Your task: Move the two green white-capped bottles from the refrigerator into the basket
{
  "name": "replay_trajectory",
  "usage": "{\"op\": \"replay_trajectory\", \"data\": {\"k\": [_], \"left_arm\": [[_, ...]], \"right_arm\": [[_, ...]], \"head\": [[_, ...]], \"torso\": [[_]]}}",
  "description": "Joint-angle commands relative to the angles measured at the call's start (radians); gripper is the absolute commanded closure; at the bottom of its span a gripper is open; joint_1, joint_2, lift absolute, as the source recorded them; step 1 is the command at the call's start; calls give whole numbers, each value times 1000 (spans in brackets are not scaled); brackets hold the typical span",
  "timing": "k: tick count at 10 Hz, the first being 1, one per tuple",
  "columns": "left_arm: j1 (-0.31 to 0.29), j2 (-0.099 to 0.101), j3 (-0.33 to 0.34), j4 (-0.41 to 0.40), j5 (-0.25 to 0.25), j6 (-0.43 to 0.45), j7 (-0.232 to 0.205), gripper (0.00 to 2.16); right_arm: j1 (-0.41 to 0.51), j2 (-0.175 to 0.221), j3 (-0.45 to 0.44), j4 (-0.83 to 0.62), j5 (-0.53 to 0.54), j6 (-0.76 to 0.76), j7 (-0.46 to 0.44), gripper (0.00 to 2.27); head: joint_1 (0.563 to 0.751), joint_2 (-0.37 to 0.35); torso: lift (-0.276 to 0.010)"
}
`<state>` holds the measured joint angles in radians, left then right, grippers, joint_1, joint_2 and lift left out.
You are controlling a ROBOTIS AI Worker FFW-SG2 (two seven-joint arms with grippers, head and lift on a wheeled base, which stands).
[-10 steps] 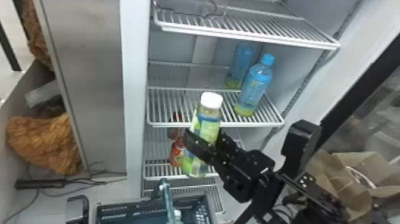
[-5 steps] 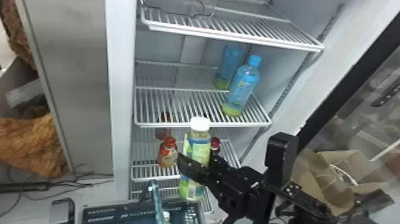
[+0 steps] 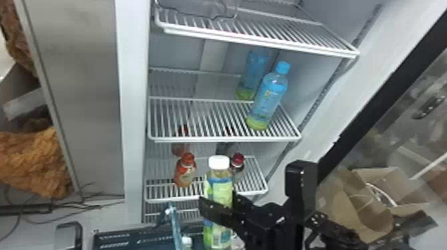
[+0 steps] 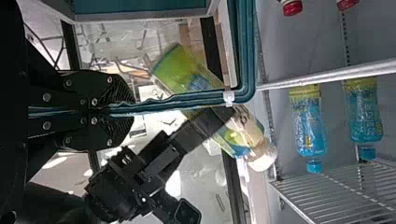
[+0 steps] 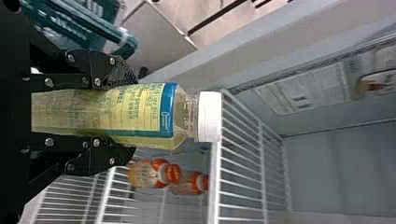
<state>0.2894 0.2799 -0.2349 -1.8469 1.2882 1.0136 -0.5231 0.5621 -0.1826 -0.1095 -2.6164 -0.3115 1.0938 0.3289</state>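
In the head view my right gripper [image 3: 222, 203] holds a green white-capped bottle [image 3: 218, 229] upright, in front of the refrigerator's lower shelves and over the basket's [image 3: 116, 236] right part. Seen from the right wrist, the gripper [image 5: 122, 115] has its fingers on both sides of the bottle [image 5: 140, 111], cap pointing away. My left arm, partly visible as a black part [image 3: 69, 234], is at the lower left; in the left wrist view its gripper [image 4: 127, 110] is shut on the teal basket handle [image 4: 187, 99]. Another white cap [image 3: 187, 242] shows low in the basket.
Blue-capped bottles [image 3: 268, 99] stand on the middle refrigerator shelf [image 3: 199, 139]. Orange [image 3: 186, 171] and dark red-capped [image 3: 238, 163] bottles are on the shelf below. The open glass door [image 3: 409, 109] and a cardboard box [image 3: 369, 202] are at right.
My right gripper has lowered with its bottle, which went from tilted to upright. The head view has shifted, so the refrigerator sits further left. The left gripper remains at the basket.
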Motion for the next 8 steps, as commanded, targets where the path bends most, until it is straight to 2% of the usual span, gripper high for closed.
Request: {"op": "replay_trajectory", "data": {"k": [1,8], "left_arm": [[0,-1,2,0,0,0,0,1167],[0,-1,2,0,0,0,0,1167]], "right_arm": [[-15,2,4,28,-2,42,12,868],[-52,-9,52,119,-83,153,36,868]], "head": [[695,-350],[695,-350]], "torso": [[-4],[-4]]}}
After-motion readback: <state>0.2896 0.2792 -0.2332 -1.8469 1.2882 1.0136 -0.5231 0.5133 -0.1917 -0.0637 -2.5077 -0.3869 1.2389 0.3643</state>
